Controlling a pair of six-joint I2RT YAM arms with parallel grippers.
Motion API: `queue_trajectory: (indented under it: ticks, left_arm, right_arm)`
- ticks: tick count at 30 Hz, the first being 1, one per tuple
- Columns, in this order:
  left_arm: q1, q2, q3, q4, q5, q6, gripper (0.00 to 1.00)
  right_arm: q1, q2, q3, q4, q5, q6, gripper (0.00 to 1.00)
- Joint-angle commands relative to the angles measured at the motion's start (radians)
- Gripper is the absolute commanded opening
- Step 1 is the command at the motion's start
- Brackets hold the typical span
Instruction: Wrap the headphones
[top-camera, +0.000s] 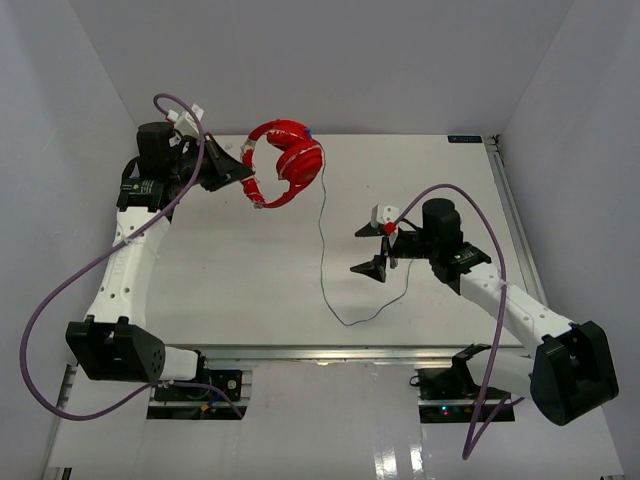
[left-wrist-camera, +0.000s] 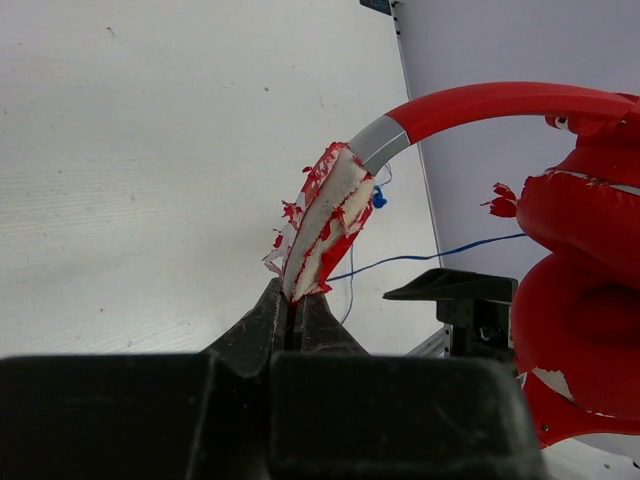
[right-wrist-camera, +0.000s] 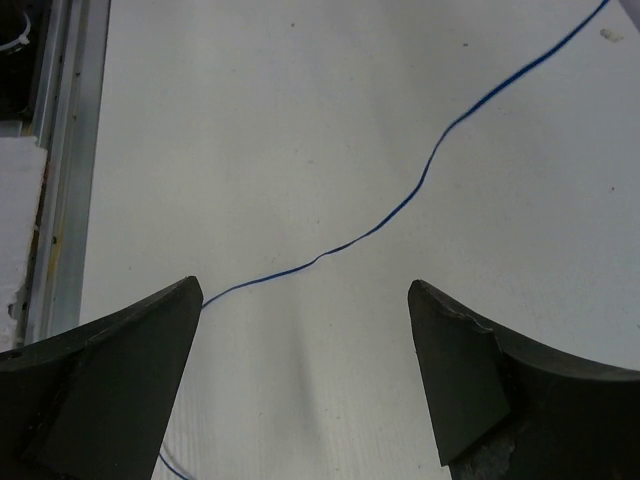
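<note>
The red headphones hang lifted at the back left of the table. My left gripper is shut on the worn red-and-white headband, and the red ear cups hang at the right of the left wrist view. The thin blue cable runs from the headphones down the table, loops near the front and rises toward the right arm. My right gripper is open and empty above the table, and the cable lies on the table ahead of its fingertips. A small blue piece shows behind the headband.
The white table is framed by an aluminium rail on the right and one along the front. Grey walls close in the back and sides. Thick purple robot cables loop off both arms.
</note>
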Motion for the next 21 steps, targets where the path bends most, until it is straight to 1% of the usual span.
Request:
queue_trajectory:
  ticks: [1, 4, 7, 9, 11, 13, 17, 18, 20, 21]
  left_arm:
    - [-0.013, -0.071, 0.062, 0.053, 0.068, -0.088, 0.0]
    - [-0.02, -0.081, 0.064, 0.084, 0.075, -0.136, 0.0]
    - [-0.029, -0.09, 0.059, 0.108, 0.089, -0.181, 0.0]
    - [-0.03, -0.093, 0.054, 0.122, 0.097, -0.206, 0.0]
    - [-0.036, -0.111, 0.033, 0.163, 0.114, -0.256, 0.0]
    - [-0.038, -0.127, 0.019, 0.196, 0.124, -0.289, 0.0]
    - [-0.04, -0.151, 0.044, 0.228, 0.111, -0.353, 0.0]
    - [-0.04, -0.154, 0.055, 0.229, 0.105, -0.357, 0.0]
    - [-0.041, -0.158, 0.079, 0.224, 0.089, -0.356, 0.0]
    - [-0.041, -0.158, 0.088, 0.218, 0.079, -0.35, 0.0]
  right_arm:
    - [0.009, 0.061, 0.015, 0.362, 0.036, 0.256, 0.9]
    - [0.034, 0.147, -0.032, 0.529, 0.063, 0.37, 0.9]
    - [0.096, 0.216, -0.032, 0.605, 0.165, 0.384, 0.9]
    - [0.102, 0.261, -0.019, 0.659, 0.187, 0.415, 0.9]
    - [0.103, 0.342, 0.002, 0.775, 0.224, 0.46, 0.9]
    - [0.106, 0.404, 0.014, 0.856, 0.22, 0.501, 0.9]
    - [0.108, 0.491, -0.006, 0.986, 0.257, 0.563, 0.92]
    - [0.108, 0.494, -0.029, 1.031, 0.247, 0.557, 0.93]
    - [0.102, 0.483, -0.052, 1.071, 0.169, 0.525, 0.94]
    - [0.091, 0.467, -0.06, 1.057, 0.053, 0.486, 0.96]
